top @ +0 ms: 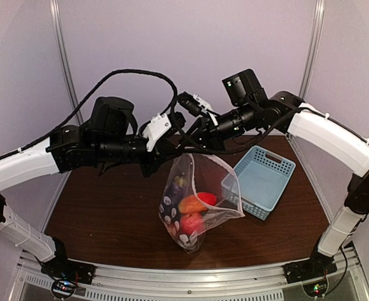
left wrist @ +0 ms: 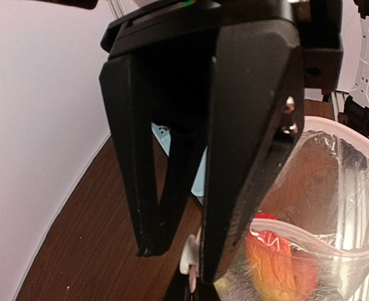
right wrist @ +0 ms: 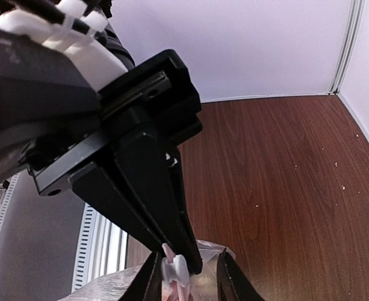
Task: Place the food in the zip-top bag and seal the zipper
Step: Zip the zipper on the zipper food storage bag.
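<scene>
The zip-top bag point(top: 227, 188) hangs from my left gripper above the table, its mouth open. Inside it I see an orange-red piece point(top: 190, 204), a red tomato point(top: 208, 199), a red fruit cluster point(top: 192, 223) and a dark purple eggplant point(top: 179, 183). My left gripper point(top: 171, 152) is shut on the whitish zipper strip at the bag's corner; it shows in the right wrist view point(right wrist: 184, 260) and at the bottom of its own view point(left wrist: 185, 290). My right gripper point(top: 193, 145) is open, its fingers astride the white slider point(right wrist: 173, 271), which also shows in the left wrist view point(left wrist: 189, 257).
A light-blue slotted basket point(top: 262, 179) stands on the brown table to the right of the bag. A metal rail point(top: 184, 276) runs along the near edge. White walls close the back and both sides.
</scene>
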`<action>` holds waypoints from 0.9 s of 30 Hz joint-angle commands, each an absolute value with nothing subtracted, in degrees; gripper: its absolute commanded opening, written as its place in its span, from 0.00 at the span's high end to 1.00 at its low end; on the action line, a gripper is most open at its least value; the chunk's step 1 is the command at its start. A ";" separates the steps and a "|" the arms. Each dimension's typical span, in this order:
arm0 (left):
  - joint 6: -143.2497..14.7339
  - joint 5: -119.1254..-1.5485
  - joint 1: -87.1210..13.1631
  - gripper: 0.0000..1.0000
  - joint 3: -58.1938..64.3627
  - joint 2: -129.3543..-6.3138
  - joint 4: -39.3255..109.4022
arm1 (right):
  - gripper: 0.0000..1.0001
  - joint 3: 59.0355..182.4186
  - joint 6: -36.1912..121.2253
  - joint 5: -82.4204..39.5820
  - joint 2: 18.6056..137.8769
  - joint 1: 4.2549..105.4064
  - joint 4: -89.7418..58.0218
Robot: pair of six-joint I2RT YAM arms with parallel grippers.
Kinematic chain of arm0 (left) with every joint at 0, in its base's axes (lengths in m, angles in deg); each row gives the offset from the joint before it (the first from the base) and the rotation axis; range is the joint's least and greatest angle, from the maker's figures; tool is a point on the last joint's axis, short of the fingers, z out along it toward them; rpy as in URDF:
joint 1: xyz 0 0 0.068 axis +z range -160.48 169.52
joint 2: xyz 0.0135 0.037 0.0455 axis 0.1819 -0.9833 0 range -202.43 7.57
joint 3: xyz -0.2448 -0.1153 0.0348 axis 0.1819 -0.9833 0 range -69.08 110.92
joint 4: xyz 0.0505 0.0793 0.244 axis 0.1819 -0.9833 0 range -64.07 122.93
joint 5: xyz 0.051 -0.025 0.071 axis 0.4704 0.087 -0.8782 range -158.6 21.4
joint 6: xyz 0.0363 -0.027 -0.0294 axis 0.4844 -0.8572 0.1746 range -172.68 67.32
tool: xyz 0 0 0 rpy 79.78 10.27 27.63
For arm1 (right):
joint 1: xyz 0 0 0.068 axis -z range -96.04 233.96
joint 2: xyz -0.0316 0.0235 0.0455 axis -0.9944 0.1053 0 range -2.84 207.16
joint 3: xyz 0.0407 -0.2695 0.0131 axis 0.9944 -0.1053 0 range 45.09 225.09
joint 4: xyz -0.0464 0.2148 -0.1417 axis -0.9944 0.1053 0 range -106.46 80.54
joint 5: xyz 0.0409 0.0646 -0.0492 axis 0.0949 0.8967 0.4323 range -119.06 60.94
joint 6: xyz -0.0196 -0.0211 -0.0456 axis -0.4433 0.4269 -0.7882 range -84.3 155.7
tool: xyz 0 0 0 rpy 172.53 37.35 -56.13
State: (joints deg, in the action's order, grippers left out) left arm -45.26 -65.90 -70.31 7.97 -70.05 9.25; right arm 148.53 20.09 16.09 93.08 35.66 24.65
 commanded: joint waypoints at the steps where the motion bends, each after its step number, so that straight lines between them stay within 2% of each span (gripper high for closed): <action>1: -46.49 -66.22 -70.34 1.00 8.81 -67.89 14.12 | 0.76 148.40 21.40 11.59 91.77 35.27 22.98; 11: -47.14 -68.70 -70.33 1.00 7.39 -67.71 14.26 | 1.00 148.53 18.50 9.40 90.67 35.31 25.09; 27: -51.69 -78.16 -65.65 1.00 1.07 -62.74 18.41 | 1.00 146.98 11.80 1.87 86.21 37.47 37.99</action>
State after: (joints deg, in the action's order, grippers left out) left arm -49.43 -70.58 -69.09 2.18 -66.77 15.96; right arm 148.14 12.87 6.14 90.33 34.83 28.95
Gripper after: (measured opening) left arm 0.005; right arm 0.059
